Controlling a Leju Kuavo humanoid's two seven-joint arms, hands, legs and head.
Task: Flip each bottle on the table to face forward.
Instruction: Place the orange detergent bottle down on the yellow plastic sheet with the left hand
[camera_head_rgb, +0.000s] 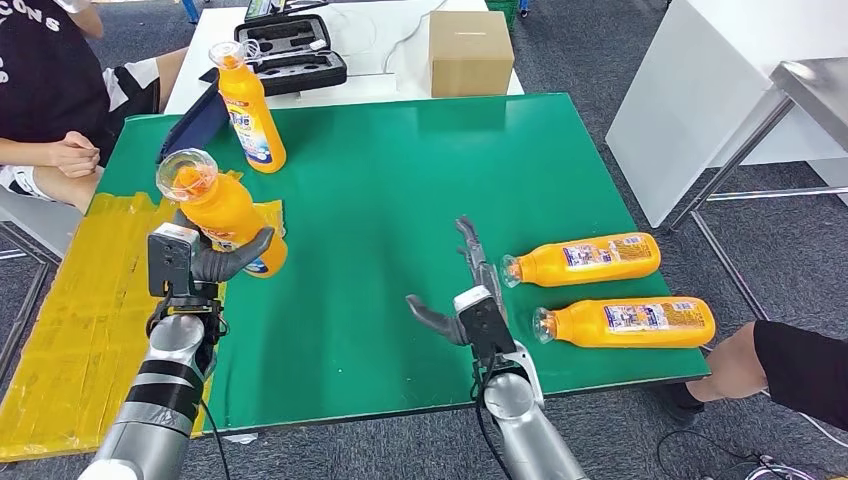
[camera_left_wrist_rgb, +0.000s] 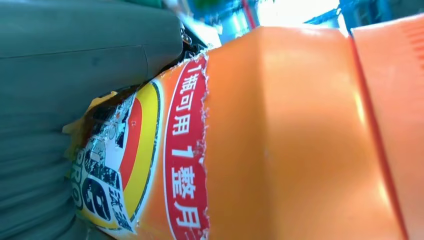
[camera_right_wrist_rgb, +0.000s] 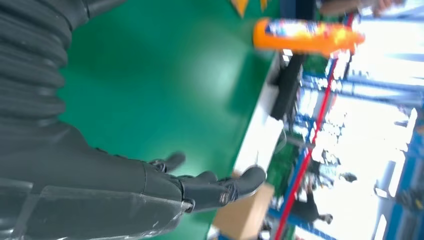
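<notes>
Orange detergent bottle (camera_head_rgb: 222, 208) — gripped upright by the left hand (camera_head_rgb: 215, 262), probably for turning; right hand (camera_head_rgb: 462, 290) spread, empty — near two lying bottles (camera_head_rgb: 610, 290).

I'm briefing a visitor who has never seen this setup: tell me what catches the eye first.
The left hand grips an orange bottle upright at the left edge of the green table. Two more bottles lie on their sides at the right, beside the open right hand. A fourth bottle stands at the far left.
</notes>
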